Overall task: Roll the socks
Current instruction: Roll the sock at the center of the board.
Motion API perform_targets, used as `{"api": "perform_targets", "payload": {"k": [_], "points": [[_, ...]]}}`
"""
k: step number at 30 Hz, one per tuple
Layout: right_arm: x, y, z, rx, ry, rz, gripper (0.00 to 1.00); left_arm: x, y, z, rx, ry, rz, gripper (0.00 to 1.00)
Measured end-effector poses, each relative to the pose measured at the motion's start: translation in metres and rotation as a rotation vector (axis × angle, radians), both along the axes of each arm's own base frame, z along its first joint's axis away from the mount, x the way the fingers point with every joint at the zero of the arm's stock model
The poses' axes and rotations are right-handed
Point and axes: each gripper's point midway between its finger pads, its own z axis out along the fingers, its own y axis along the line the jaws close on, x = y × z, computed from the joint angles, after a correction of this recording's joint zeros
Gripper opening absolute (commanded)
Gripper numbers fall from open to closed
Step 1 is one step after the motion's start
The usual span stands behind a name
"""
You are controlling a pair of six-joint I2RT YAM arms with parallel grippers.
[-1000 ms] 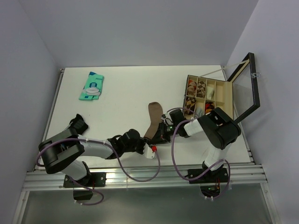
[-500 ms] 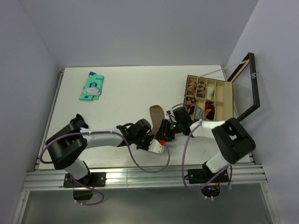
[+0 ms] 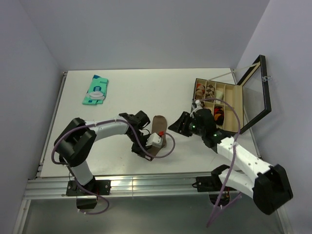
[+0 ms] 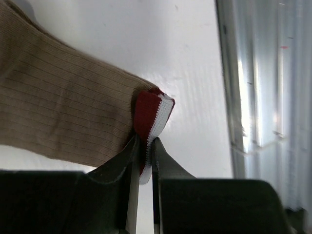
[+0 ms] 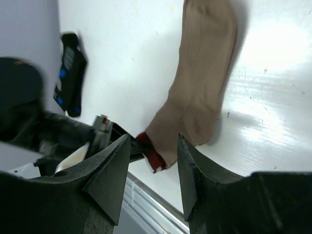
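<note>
**Tan sock (image 3: 160, 123) pinched at its cuff by our left hand (image 4: 145, 146)**

We see the tan sock lying flat on the white counter (image 3: 126, 92), near the front edge and about midway between our two arms. Its rounded toe end points toward the back wall and its cuff toward us. The ribbed fabric is spread out and has no roll in it.

Our left hand is nearly closed, and its two fingers clamp the maroon, white-striped cuff (image 4: 151, 105) between their tips. In the left wrist view the cuff is folded over itself, with the white stripe running down into the narrow gap between the fingers. The rest of the sock stretches away to the left on the counter.

Our right hand (image 5: 153, 141) is spread about halfway and grips nothing. It sits just to the right of the sock, facing it, and from its own camera we see the sock beyond its fingers.

A compartmented box (image 3: 219, 83) with rolled bundles inside stands at the right of the counter, its lid (image 3: 253, 97) raised. A teal packet (image 3: 96, 89) lies well apart at the far left.
</note>
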Motion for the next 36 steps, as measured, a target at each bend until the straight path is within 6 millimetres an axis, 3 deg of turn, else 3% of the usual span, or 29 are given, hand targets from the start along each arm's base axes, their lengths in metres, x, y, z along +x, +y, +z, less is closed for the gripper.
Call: {"api": "perform_targets", "payload": {"k": [6,11,22,25,32,36], "points": [[-0.006,-0.018,0.034,0.022,-0.163,-0.065,0.52,-0.001,0.007,0.001,0.091,0.219,0.032,0.04],[-0.021,-0.025,0.035,0.007,-0.258,-0.078,0.52,0.009,0.004,0.003,0.132,0.396,0.086,0.04],[-0.076,0.019,0.04,-0.056,-0.443,0.09,0.52,0.016,-0.007,-0.007,0.248,0.684,0.234,0.04],[-0.082,0.031,0.024,-0.114,-0.453,0.139,0.51,0.018,-0.01,-0.009,0.288,0.727,0.279,0.04],[-0.106,0.065,-0.038,-0.413,-0.468,0.363,0.51,0.018,-0.011,-0.011,0.368,0.8,0.352,0.03],[-0.113,0.085,-0.056,-0.51,-0.514,0.47,0.51,0.018,-0.011,-0.011,0.389,0.82,0.377,0.04]]}}
